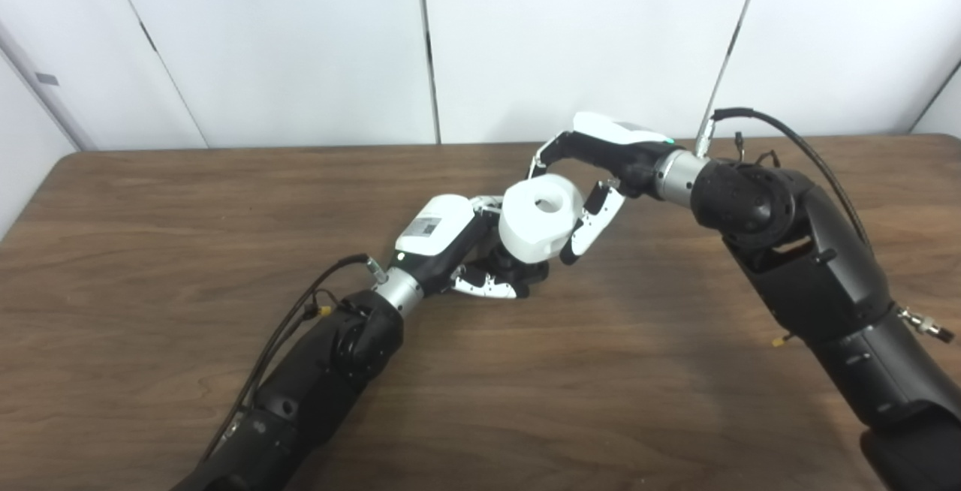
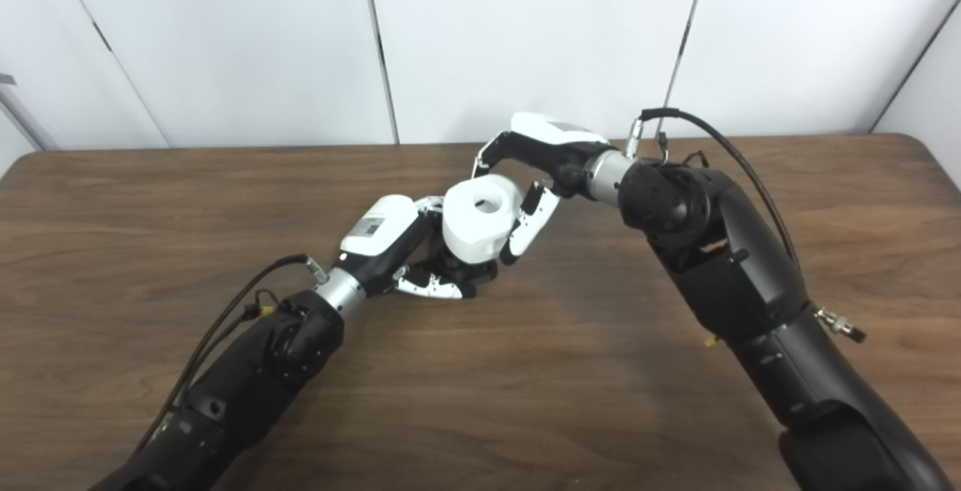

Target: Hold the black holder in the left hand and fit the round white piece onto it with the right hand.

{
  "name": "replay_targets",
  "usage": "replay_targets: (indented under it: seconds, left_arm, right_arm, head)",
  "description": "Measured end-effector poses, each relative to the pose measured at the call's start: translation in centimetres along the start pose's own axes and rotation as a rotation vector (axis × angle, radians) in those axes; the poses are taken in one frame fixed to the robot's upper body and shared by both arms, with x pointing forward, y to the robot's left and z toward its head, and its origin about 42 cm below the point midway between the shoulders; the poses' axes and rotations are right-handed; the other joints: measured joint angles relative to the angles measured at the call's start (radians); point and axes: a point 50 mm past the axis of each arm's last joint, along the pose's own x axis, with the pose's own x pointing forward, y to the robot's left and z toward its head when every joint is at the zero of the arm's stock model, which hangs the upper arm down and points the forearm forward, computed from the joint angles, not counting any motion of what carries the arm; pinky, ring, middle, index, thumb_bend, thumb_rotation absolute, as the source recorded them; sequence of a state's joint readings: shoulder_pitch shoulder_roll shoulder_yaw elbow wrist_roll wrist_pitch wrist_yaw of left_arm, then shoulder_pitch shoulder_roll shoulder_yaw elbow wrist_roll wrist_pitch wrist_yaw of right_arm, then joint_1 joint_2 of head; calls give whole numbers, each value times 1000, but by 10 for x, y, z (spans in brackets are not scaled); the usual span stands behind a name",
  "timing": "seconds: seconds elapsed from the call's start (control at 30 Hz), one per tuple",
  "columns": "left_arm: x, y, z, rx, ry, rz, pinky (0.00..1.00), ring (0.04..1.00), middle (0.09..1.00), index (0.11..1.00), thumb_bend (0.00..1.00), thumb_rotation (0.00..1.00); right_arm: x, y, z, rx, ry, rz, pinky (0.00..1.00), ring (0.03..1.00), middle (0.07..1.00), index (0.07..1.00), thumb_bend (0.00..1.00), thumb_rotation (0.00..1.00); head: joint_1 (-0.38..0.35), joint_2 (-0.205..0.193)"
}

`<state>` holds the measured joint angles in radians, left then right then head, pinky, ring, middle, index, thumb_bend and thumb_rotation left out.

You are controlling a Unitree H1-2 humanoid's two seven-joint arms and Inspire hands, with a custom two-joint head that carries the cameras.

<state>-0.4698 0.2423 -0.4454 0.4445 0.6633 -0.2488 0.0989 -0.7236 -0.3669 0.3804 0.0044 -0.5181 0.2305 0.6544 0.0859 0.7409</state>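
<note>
A dark brown, wood-grained worktop (image 1: pixel 188 251) with rounded far corners fills the lower part of both views, and behind it stand plain white wall panels (image 1: pixel 285 40) split by thin dark seams. Near the middle of the worktop the two arms meet. The left hand (image 1: pixel 458 247) lies low, its fingers curled around the black holder (image 1: pixel 518 266), which is partly hidden beneath the white piece and just above or on the wood; I cannot tell which. The right hand (image 1: pixel 593 176) reaches in from the far side, grasping the round white piece (image 1: pixel 539 219) between fingers and thumb. That piece, with a round hole in its top, sits directly over the holder and touches the left hand's fingers.
</note>
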Motion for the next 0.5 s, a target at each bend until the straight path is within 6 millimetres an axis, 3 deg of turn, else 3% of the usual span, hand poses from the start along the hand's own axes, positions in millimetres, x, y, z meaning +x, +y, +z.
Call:
replay_targets:
  seconds: [0.4, 0.5]
  left_arm:
    - [-13, 12, -13, 33, 35, 19, 655, 837, 846, 490, 521, 79]
    - [-16, 19, -15, 71, 59, 7, 655, 838, 843, 487, 522, 77]
  right_arm:
    - [-1, -3, -2, 10, 2, -9, 906, 824, 746, 480, 519, 125]
    - [-1, -4, -3, 16, 8, -15, 820, 793, 750, 480, 520, 126]
  head:
    - [5, 1]
    - [6, 5]
